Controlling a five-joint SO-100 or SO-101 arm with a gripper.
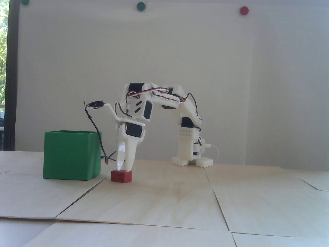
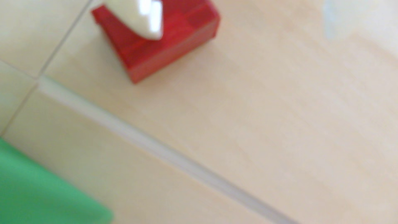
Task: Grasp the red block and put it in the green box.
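The red block (image 1: pixel 121 176) lies on the pale wooden table just right of the green box (image 1: pixel 70 155). My gripper (image 1: pixel 124 168) points straight down, and its tips are at the block's top edge. In the fixed view a narrow gap shows between the tips of the two white fingers. In the wrist view, which is blurred, one white fingertip (image 2: pixel 148 25) lies over the top face of the red block (image 2: pixel 172 45), and the other finger shows as a pale blur at the upper right. A corner of the green box (image 2: pixel 38 189) shows at the lower left.
The arm's white base (image 1: pixel 191 154) stands at the back of the table. A black cable (image 1: pixel 99 133) hangs from the wrist camera mount down beside the box's right wall. Seams run between the wooden panels (image 1: pixel 218 200). A white wall lies behind.
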